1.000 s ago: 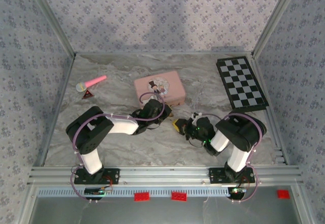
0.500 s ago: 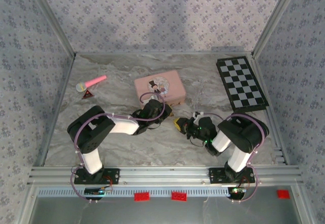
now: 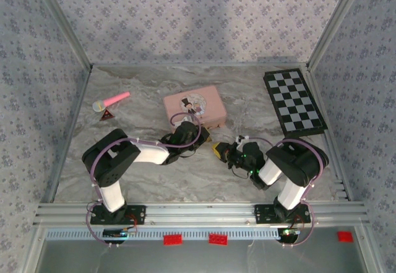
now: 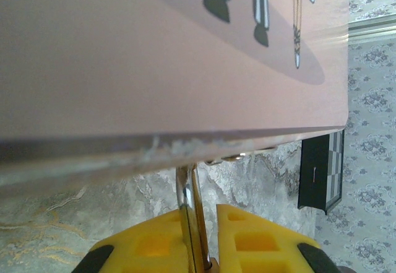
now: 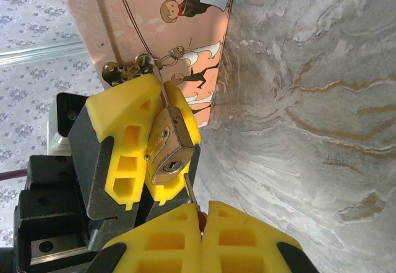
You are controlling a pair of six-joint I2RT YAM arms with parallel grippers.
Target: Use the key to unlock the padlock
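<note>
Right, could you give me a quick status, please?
Left gripper shut on padlock. Right gripper shut on key, tip near keyhole, not inserted. Pink box close behind; nothing between key and padlock.

padlock (image 5: 168, 149) just before box (image 3: 210, 109), key (image 5: 188, 197) in right claw (image 5: 199, 214) beside it, chessboard (image 3: 294, 99) far right

A pink tin box (image 3: 199, 104) (a cartoon couple is on its lid) lies in the middle of the marbled table (image 3: 145, 87). A checkerboard (image 3: 294, 100) lies far right. A pink toy microphone (image 3: 111, 101) lies far left, just beside a small red triangle (image 3: 107, 116).
</note>
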